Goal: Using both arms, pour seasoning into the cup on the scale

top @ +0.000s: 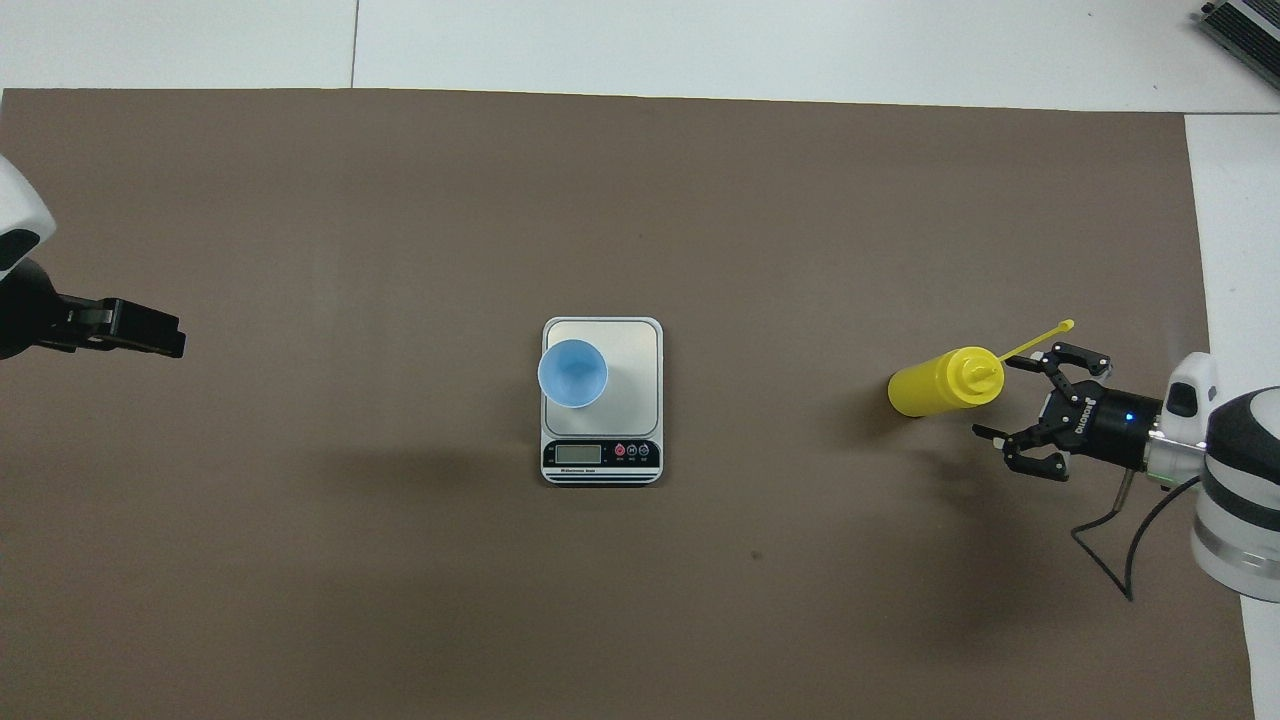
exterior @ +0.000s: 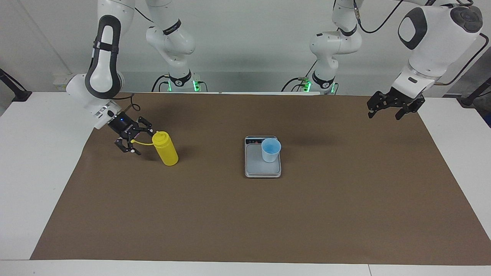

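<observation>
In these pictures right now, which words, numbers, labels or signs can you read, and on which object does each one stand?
No text reads with certainty.
Flat silver-grey kitchen scale: small white print on its dark display strip, too small to read; the display shows no readable number.
Black right gripper: white lettering on its body, too blurred to read.
Yellow plastic squeeze bottle: no label visible.
Light-blue plastic cup: no marking visible.

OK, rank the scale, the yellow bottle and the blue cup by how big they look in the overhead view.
Largest to smallest as they look in the overhead view:
1. scale
2. yellow bottle
3. blue cup

The bottle and cup are close; the bottle stands taller, nearer the camera, so that order is unsure.
</observation>
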Motion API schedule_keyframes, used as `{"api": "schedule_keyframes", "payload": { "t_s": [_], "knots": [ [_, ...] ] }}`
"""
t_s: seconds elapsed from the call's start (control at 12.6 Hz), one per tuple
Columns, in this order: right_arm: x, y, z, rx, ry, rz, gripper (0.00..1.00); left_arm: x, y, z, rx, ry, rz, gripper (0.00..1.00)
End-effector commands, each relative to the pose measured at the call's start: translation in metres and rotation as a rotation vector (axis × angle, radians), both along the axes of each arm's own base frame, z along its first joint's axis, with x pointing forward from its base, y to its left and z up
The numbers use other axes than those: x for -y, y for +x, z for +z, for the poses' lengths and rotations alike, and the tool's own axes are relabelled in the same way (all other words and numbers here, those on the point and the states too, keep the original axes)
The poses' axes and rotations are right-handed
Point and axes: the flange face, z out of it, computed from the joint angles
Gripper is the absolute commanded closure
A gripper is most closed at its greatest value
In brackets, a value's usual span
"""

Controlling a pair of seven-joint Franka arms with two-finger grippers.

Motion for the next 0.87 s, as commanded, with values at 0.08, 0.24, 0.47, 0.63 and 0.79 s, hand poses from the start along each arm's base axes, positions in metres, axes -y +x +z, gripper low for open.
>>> {"api": "schedule_keyframes", "payload": {
  "t_s": [0.08, 0.24, 0.47, 0.63, 0.79],
  "knots": [
    [0.027, 0.018, 0.059, -0.080, -0.116, 0.012, 0.00, -0.002, -0.009, 0.000, 0.017, 0.013, -0.002, 0.00],
    [0.030, 0.028, 0.098, -0.099, -0.182, -0.047, 0.00, -0.002, -0.009, 0.000, 0.017, 0.013, -0.002, 0.00],
    [0.022, 0.042, 0.154, -0.139, -0.264, -0.175, 0.00, -0.002, -0.009, 0.001, 0.018, 0.013, -0.002, 0.00],
    [-0.005, 0.053, 0.181, -0.246, -0.273, -0.277, 0.00, -0.002, -0.009, 0.001, 0.018, 0.013, -0.002, 0.00],
    [-0.035, 0.063, 0.208, -0.323, -0.317, -0.400, 0.00, -0.002, -0.009, 0.001, 0.018, 0.013, -0.002, 0.00]
  ]
}}
